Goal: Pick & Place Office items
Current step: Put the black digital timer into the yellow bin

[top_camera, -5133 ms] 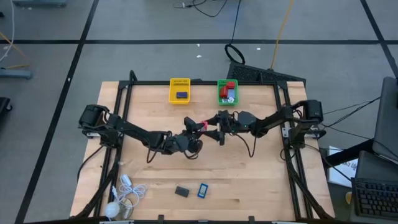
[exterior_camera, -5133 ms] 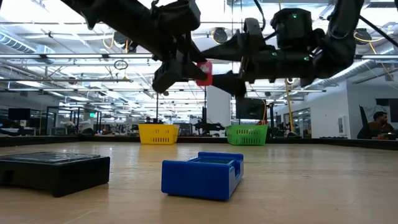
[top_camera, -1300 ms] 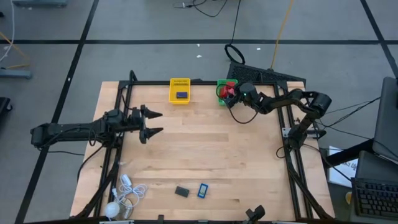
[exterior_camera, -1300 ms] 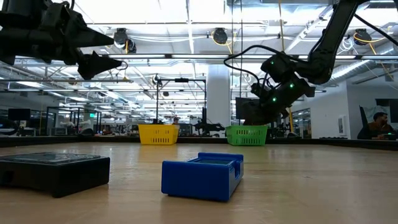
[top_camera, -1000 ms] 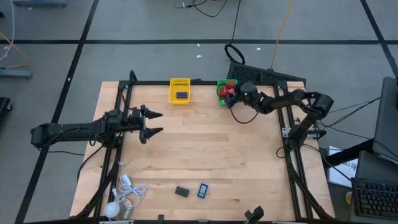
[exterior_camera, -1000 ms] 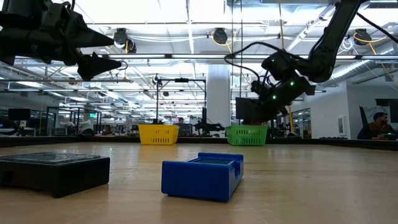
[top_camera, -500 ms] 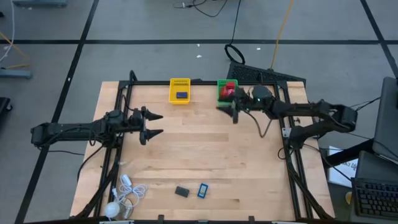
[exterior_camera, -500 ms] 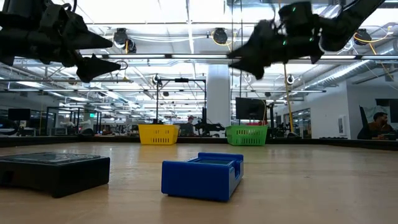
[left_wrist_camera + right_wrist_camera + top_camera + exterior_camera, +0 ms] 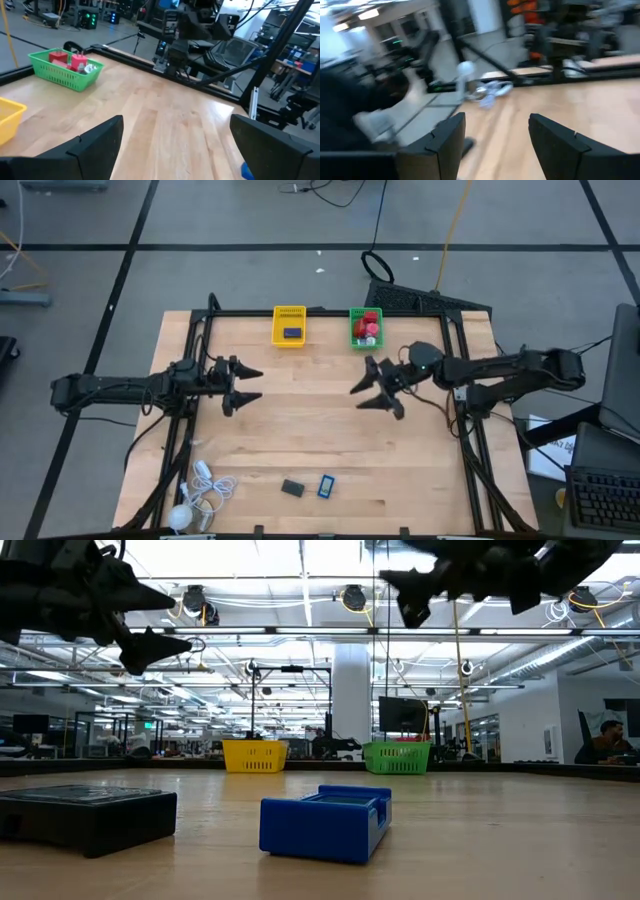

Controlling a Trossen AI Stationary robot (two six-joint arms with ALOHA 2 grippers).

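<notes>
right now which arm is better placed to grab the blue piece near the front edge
Right, by a small margin. The right gripper hangs open over mid-table, nearer the blue piece than the left gripper, which is open by the table's left side. Neither holds anything.

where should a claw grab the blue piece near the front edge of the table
Probably from straight above, closing across the two long side walls of the blue piece. It lies flat, low and boxy, like a shallow open tray with a raised rim, so those walls give parallel faces. The black piece lies beside it but apart, leaving room for a finger. Both claws, left and right, are open and empty.
</notes>
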